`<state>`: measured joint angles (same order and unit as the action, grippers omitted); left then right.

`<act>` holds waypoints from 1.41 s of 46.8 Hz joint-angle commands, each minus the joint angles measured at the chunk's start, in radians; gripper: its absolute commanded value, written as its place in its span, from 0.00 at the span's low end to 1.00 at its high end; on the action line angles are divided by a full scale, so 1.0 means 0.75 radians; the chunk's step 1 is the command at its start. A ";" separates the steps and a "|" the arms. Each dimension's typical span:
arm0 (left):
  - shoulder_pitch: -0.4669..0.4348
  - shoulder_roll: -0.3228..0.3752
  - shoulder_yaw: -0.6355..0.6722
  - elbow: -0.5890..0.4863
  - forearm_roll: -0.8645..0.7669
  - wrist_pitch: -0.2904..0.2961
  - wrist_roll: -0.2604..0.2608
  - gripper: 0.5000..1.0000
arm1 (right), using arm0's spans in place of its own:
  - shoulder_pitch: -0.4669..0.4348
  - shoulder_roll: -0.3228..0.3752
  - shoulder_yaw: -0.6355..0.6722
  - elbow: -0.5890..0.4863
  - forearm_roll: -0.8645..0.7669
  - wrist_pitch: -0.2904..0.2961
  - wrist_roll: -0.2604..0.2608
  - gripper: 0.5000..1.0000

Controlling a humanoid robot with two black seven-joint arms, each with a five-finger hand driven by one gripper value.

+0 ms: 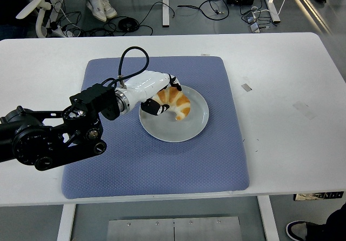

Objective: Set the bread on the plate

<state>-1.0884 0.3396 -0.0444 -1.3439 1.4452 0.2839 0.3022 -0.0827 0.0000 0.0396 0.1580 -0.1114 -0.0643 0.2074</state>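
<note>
A golden croissant [177, 102] is held over the left part of the pale blue plate [190, 128], low and close to its surface; whether it touches the plate I cannot tell. My left hand [161, 98], white-shelled with black fingers, is shut on the croissant's left end. The black left arm reaches in from the left edge across the blue mat [157, 162]. The plate lies in the middle of the mat. The right arm does not show.
The mat covers the centre of the white table [286, 111]. Two small grey marks lie on the table to the right of the mat. Cables, chair legs and a person's shoes show on the floor beyond the far edge.
</note>
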 commanded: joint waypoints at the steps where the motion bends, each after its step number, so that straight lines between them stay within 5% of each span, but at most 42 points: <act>1: 0.001 -0.001 0.002 0.000 0.000 0.000 0.000 0.14 | 0.000 0.000 0.000 0.000 -0.001 0.000 0.000 1.00; 5: 0.001 -0.001 0.002 0.000 0.000 0.000 0.000 0.18 | 0.000 0.000 0.000 0.000 -0.001 0.000 0.000 1.00; 11: -0.001 -0.001 0.000 0.000 -0.004 0.000 0.000 0.73 | 0.000 0.000 0.000 0.000 -0.001 0.000 0.000 1.00; 16: -0.001 -0.001 0.000 -0.002 -0.008 -0.002 0.000 0.93 | 0.000 0.000 -0.002 0.000 0.001 0.000 0.000 1.00; 37: -0.011 0.016 -0.100 -0.004 -0.129 0.018 -0.014 0.93 | 0.000 0.000 0.000 0.000 -0.001 0.000 0.000 1.00; 51: -0.007 0.085 -0.293 -0.002 -0.395 0.065 -0.137 0.78 | 0.000 0.000 0.000 0.000 -0.001 0.000 0.000 1.00; 58: -0.005 0.124 -0.293 0.006 -0.419 0.161 -0.188 0.76 | 0.000 0.000 0.000 0.000 0.001 0.000 0.000 1.00; 66: 0.003 0.202 -0.317 0.070 -0.618 0.274 -0.329 0.76 | 0.000 0.000 -0.002 0.000 -0.001 0.000 0.000 1.00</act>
<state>-1.0868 0.4725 -0.2712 -1.3120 1.0489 0.4642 0.0956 -0.0828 0.0000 0.0399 0.1580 -0.1113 -0.0646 0.2069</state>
